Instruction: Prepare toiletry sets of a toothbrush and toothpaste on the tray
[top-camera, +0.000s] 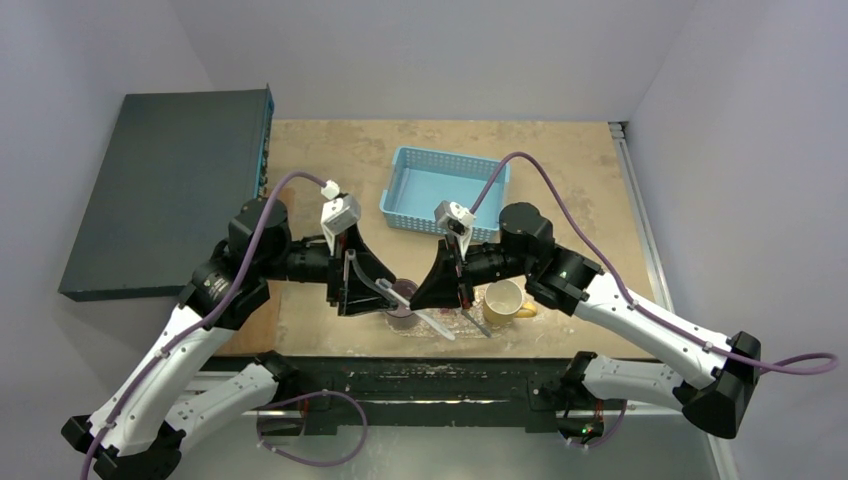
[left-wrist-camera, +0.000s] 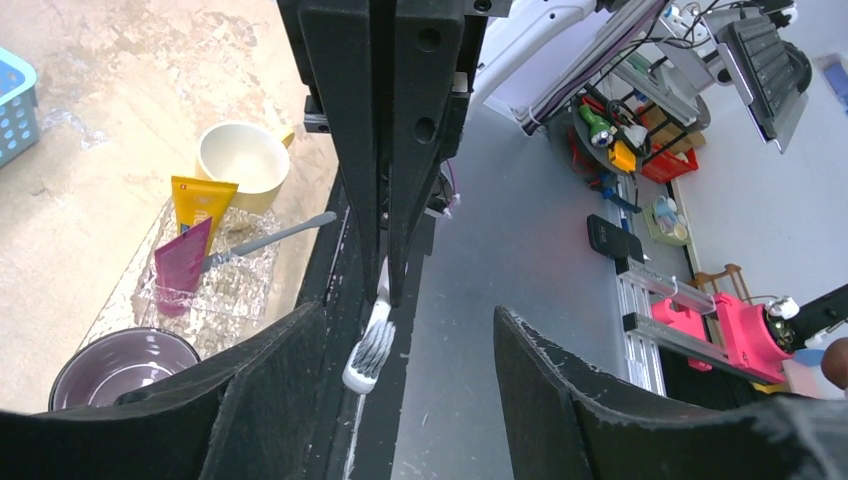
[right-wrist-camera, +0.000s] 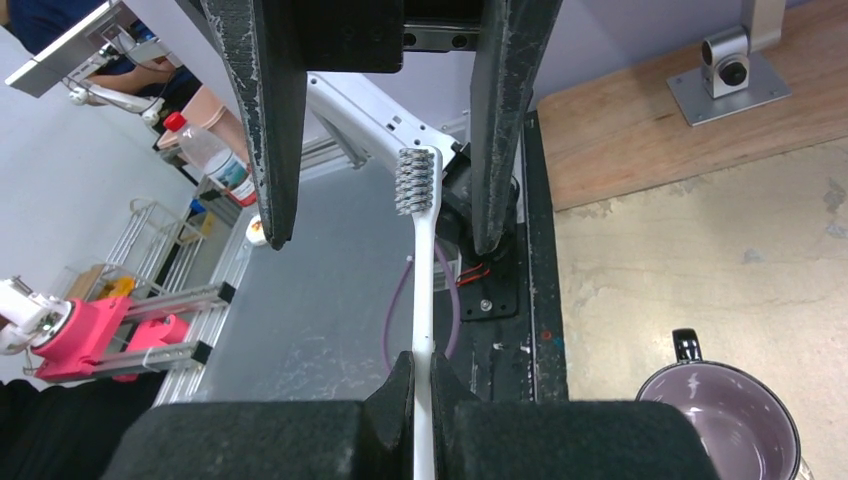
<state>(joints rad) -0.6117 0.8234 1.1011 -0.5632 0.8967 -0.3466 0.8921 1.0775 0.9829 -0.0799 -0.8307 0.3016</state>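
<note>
My right gripper (right-wrist-camera: 420, 365) is shut on the handle of a pale white toothbrush (right-wrist-camera: 420, 270). Its bristle head (left-wrist-camera: 370, 350) hangs between the wide-apart fingers of my left gripper (left-wrist-camera: 408, 312), touching neither finger. Both grippers (top-camera: 350, 285) (top-camera: 440, 285) meet nose to nose above the table's near half. The clear crinkled tray (left-wrist-camera: 215, 300) carries a magenta-pink tube (left-wrist-camera: 180, 265), a yellow-orange tube (left-wrist-camera: 200, 205) and a second toothbrush (left-wrist-camera: 270, 238) lying across it.
A yellow mug (left-wrist-camera: 245, 160) stands at the tray's right end and a purple mug (left-wrist-camera: 120, 365) at its left end. The light-blue basket (top-camera: 440, 190) sits at the back middle. A dark flat box (top-camera: 165, 190) covers the table's left side.
</note>
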